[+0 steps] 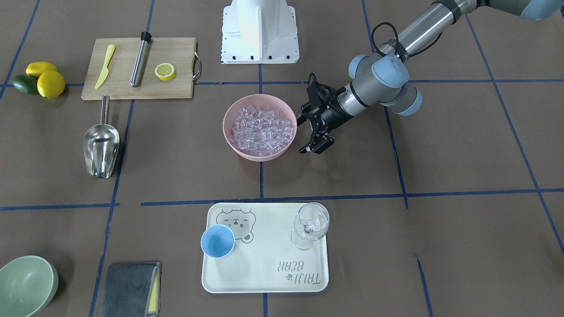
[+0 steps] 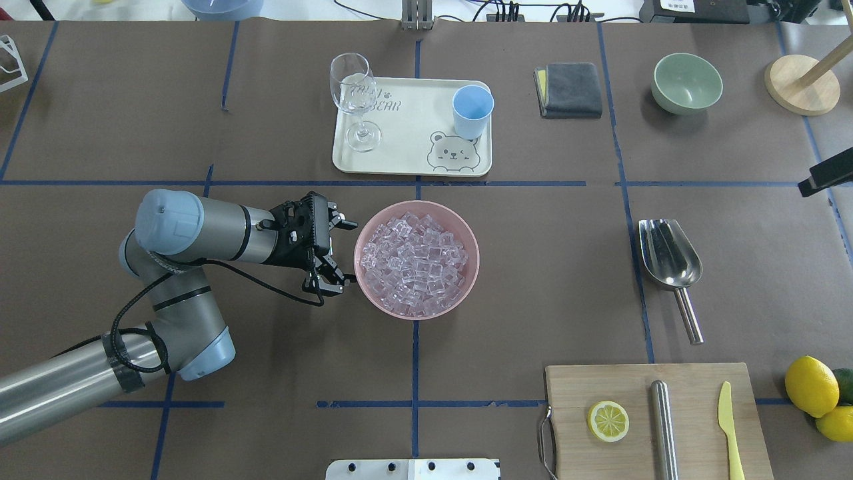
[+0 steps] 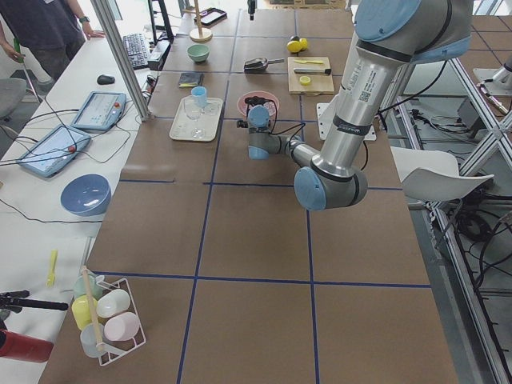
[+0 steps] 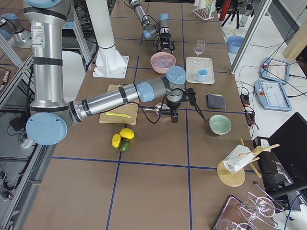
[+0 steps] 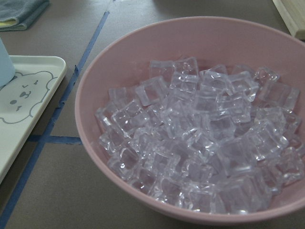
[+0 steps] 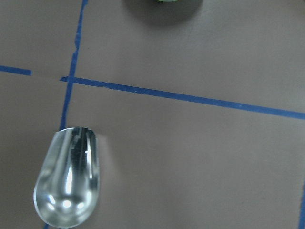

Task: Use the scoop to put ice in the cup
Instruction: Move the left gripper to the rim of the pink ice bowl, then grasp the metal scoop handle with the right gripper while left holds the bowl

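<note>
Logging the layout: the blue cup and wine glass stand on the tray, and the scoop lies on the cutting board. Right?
Not quite. The scoop lies on the bare table beside the cutting board, not on it; the exterior front-facing view shows this. The cup and wine glass do stand on the tray.

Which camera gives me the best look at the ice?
The left wrist view: the ice fills the frame, cube by cube, in the pink bowl. Overhead and front views show it smaller, side views barely, right wrist not at all.
</note>
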Controlling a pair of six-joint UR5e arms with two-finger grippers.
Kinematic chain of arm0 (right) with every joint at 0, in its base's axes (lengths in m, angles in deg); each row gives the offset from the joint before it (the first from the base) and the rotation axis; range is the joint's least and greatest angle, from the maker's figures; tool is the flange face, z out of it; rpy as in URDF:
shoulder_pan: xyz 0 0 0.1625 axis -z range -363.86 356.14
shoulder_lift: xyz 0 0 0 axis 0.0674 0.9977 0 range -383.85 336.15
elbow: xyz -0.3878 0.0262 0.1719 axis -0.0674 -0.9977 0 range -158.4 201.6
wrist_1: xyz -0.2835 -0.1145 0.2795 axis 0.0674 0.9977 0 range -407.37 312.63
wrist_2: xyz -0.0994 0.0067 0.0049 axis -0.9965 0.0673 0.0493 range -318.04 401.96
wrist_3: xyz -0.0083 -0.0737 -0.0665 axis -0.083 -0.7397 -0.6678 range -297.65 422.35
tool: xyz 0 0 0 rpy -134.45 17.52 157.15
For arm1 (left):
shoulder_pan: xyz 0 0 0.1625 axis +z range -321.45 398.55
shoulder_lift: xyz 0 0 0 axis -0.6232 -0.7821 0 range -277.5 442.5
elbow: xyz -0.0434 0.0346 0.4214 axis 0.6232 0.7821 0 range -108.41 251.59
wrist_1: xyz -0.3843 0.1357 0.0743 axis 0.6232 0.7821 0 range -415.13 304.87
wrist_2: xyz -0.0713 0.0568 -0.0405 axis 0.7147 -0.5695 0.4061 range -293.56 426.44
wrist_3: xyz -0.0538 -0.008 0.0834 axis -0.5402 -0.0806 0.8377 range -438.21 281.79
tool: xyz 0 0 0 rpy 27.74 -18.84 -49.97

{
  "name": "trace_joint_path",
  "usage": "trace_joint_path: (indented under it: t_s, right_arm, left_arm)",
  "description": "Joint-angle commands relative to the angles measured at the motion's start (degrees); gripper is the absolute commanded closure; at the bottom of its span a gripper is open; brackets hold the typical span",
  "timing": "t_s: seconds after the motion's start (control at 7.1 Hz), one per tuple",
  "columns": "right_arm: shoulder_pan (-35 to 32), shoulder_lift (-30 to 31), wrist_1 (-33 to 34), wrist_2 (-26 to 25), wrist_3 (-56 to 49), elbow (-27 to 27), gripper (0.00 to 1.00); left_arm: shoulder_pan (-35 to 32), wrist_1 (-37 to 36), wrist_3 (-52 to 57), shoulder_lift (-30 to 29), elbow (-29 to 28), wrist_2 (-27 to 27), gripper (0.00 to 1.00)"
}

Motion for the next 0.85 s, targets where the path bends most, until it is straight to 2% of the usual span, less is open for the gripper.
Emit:
trace_joint_path:
  t_s: [0.0,0.14,0.28,0.56,0.7]
  right_arm:
    - [8.37,2.58,-7.64,-0.9,16.25,3.4,0.0]
    - [13.19,5.65,-16.93,-4.3,24.94,3.31,0.0]
    - [18.29,8.03,-22.24,-7.29,30.33,3.4,0.0]
    - [29.26,8.4,-23.61,-16.41,38.52,3.49,0.0]
    - [33.06,8.4,-23.7,-18.64,41.0,3.23,0.0]
  left_arm:
    - [0.0,0.2,-1.06,-0.05,-0.09,-0.31,0.0]
    - [0.0,0.2,-1.06,0.04,-0.09,-0.39,0.0]
    - [0.0,0.2,-1.06,0.04,-0.09,-0.48,0.0]
    - [0.0,0.28,-1.06,0.04,-0.09,-0.48,0.0]
    - [0.0,0.28,-0.97,0.04,-0.09,-0.57,0.0]
